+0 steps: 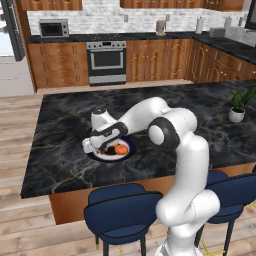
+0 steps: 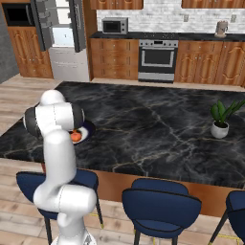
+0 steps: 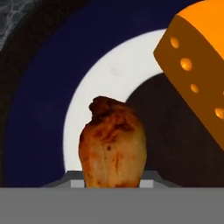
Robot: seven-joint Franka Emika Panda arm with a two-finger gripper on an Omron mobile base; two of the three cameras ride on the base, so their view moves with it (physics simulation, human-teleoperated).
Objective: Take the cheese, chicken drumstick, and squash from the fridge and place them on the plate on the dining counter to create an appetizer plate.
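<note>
End effector [image 1: 102,145] low over plate [image 3: 52,87], narrowly parted around chicken drumstick [image 3: 112,142], cheese [image 3: 197,65] alongside.

Potted plant [image 1: 236,107] on the island, blue stools [image 1: 120,212] below

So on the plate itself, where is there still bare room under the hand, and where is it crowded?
In the hand view, the plate's white ring is bare between the chicken drumstick and the dark blue rim. The cheese crowds one side.
</note>
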